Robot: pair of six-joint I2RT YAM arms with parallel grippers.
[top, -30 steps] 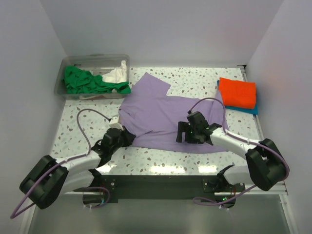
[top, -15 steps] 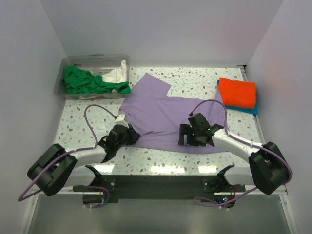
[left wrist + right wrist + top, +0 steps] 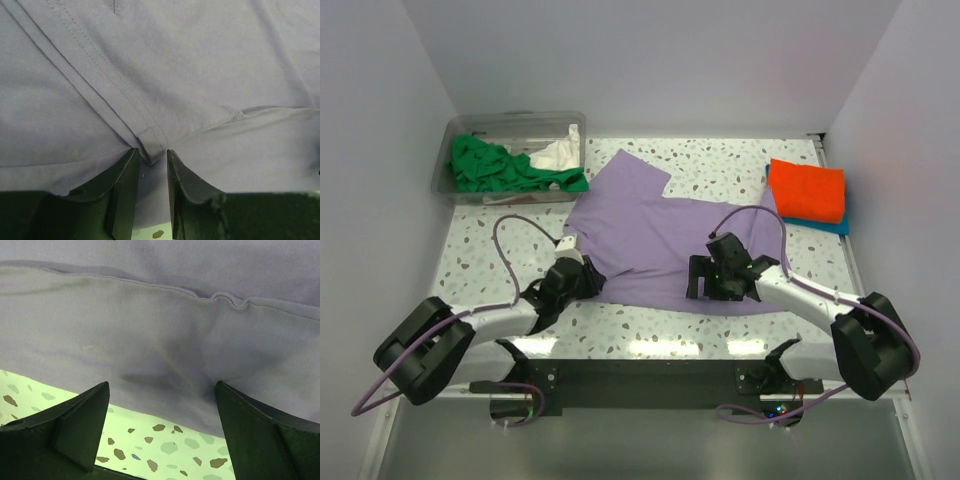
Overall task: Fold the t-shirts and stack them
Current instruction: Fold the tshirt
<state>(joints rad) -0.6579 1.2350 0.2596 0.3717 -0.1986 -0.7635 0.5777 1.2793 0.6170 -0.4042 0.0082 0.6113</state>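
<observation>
The purple shirt (image 3: 655,240) lies spread at the centre of the desk (image 3: 740,160); an orange shirt (image 3: 807,190) sits on a blue shirt (image 3: 832,226) at upper right, and a green shirt (image 3: 490,165) and a white shirt (image 3: 558,155) lie in the tub (image 3: 510,122) at upper left. Our left end effector (image 3: 151,154), narrow, straddles a hem ridge at the purple shirt's lower-left corner; we cannot tell if it pinches. Our right end effector (image 3: 160,390) gapes wide over the lower hem.

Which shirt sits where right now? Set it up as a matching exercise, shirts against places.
Shirts:
1. purple shirt
2. green shirt
3. orange shirt
4. blue shirt

Places:
A. in the clear tub
B. underneath another folded shirt
C. spread out in the middle of the table
D. on top of the stack at the right edge

Pairs: 1-C; 2-A; 3-D; 4-B
</observation>
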